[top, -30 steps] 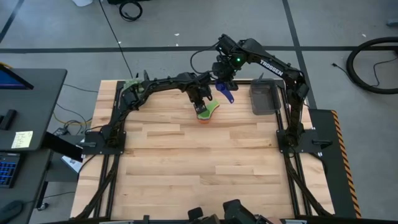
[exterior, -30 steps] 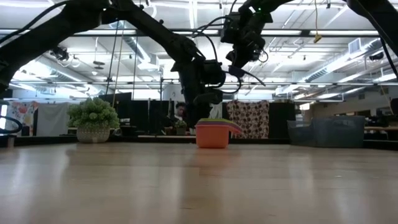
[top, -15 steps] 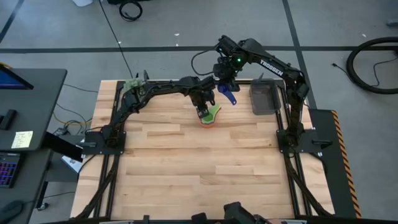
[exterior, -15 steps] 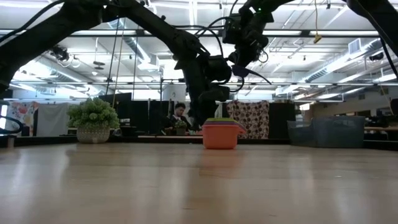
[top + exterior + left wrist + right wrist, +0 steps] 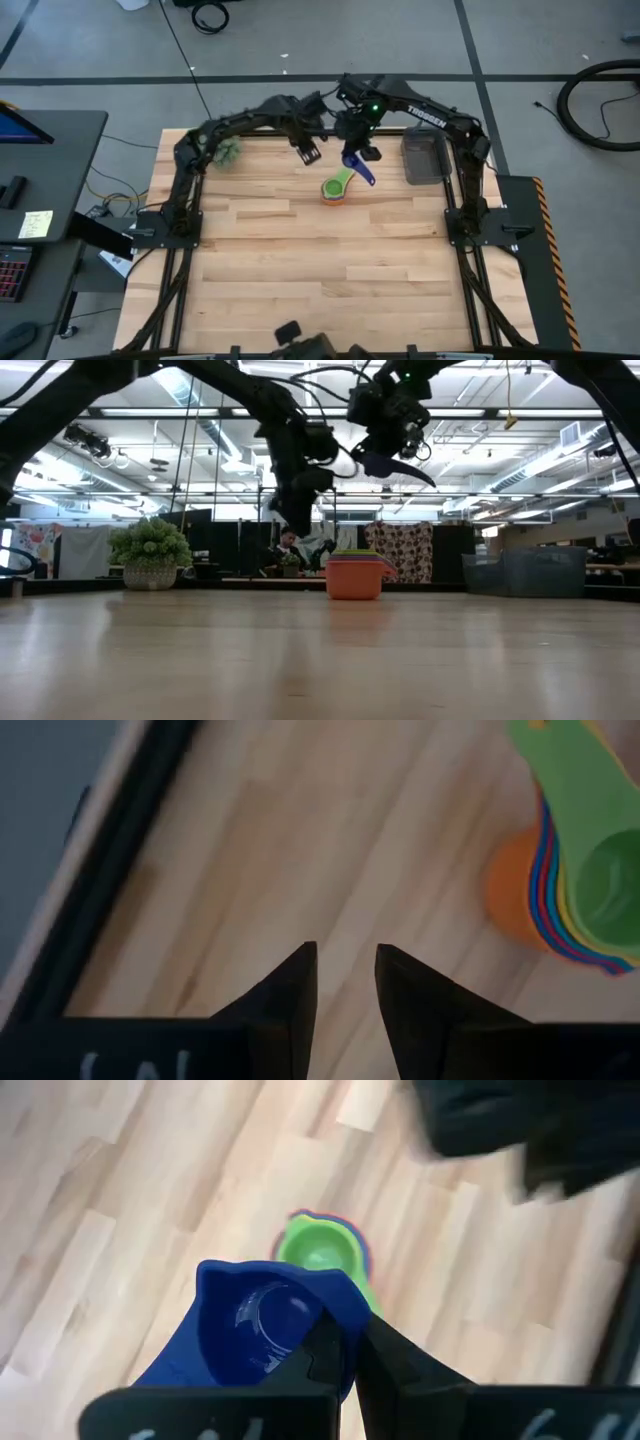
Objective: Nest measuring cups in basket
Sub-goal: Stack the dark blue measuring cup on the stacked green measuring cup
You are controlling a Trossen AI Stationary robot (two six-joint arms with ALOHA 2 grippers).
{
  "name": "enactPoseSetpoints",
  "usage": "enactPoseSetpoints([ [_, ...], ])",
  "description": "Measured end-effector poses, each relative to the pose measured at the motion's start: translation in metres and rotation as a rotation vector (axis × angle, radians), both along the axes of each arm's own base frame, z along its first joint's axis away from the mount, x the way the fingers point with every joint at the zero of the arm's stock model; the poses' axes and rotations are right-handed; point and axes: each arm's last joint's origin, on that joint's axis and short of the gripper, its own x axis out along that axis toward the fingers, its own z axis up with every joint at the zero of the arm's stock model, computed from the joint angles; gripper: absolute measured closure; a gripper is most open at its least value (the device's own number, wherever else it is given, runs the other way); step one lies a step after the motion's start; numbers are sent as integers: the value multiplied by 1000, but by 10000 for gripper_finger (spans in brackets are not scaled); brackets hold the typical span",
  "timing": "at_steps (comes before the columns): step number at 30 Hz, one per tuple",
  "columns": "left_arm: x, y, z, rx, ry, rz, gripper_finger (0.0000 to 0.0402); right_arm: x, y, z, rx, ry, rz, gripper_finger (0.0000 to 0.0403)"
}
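The right gripper (image 5: 358, 158) pinches the dark blue measuring cup (image 5: 262, 1320) by its rim, raised above the table (image 5: 300, 270) near the far edge. The left gripper (image 5: 345, 982) hangs empty, fingers narrowly apart. The nested cup stack (image 5: 335, 189) (green on top, orange underneath) stands just below. The grey basket (image 5: 424, 158) sits at the far right corner.

Glossy plastic cups (image 5: 336, 187); wood table (image 5: 320, 270)

Grey floor (image 5: 80, 40), strip-lit ceiling (image 5: 200, 405)
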Motion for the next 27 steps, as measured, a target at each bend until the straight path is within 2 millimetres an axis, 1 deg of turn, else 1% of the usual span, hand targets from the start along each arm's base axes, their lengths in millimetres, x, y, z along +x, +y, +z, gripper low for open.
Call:
enactPoseSetpoints([
  [5, -31, 14, 36, 40, -33, 127, 292, 23, 6, -25, 25, 32, 46, 387],
  [8, -46, 19, 54, 63, -61, 169, 292, 34, 9, -41, 50, 61, 68, 387],
  [12, -64, 20, 77, 100, -114, 202, 292, 46, 9, -63, 70, 98, 89, 387],
  [19, -79, 18, 98, 133, -161, 229, 292, 60, 7, -94, 93, 142, 107, 387],
  [23, -79, 18, 99, 133, -163, 228, 292, 64, 6, -107, 93, 159, 124, 387],
  [27, -79, 18, 99, 133, -163, 229, 292, 67, 7, -112, 72, 172, 133, 387],
])
